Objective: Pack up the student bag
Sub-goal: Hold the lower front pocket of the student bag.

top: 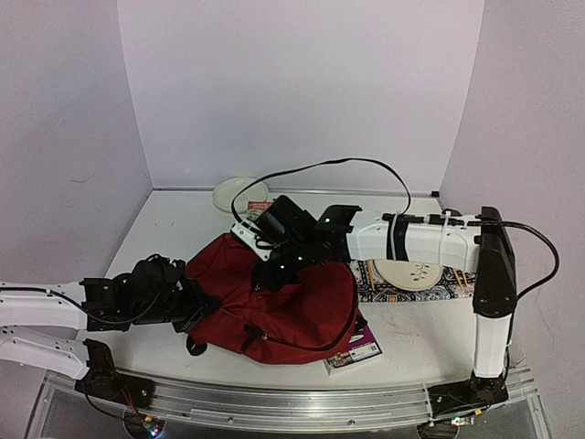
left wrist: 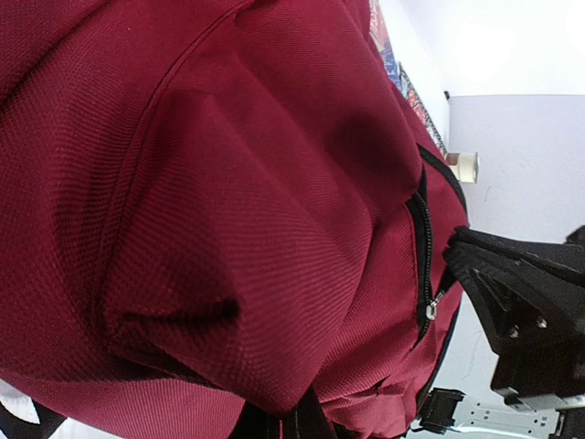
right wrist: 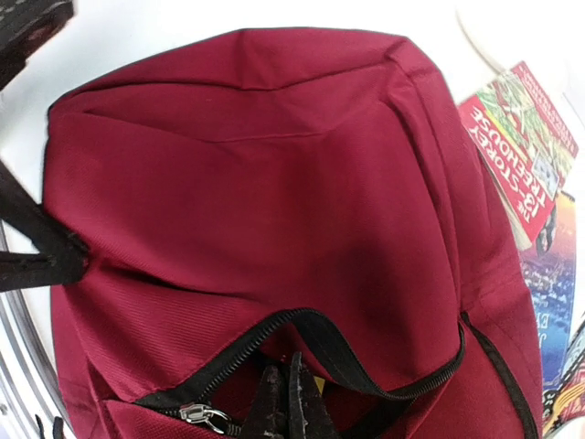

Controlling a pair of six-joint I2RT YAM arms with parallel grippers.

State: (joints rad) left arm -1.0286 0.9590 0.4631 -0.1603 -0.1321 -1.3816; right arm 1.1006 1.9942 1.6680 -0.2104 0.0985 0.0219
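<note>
The dark red student bag (top: 283,311) lies on the white table between my arms, and it fills the left wrist view (left wrist: 228,210) and the right wrist view (right wrist: 265,183). Its black zip (right wrist: 366,361) is partly open, with the silver pull (right wrist: 203,418) at the left end. My left gripper (top: 195,309) is at the bag's left side, its dark fingers (left wrist: 283,422) shut on a fold of the fabric. My right gripper (top: 272,261) is at the bag's top, its fingers (right wrist: 291,402) closed together at the near lip of the zip opening, tips inside.
A book sticks out from under the bag's right front; a red one (right wrist: 516,146) and a blue one (right wrist: 553,302) behind the bag show in the right wrist view. A plate (top: 411,273) sits on a patterned mat (top: 452,293) at the right. A white plate (top: 239,194) lies at the back.
</note>
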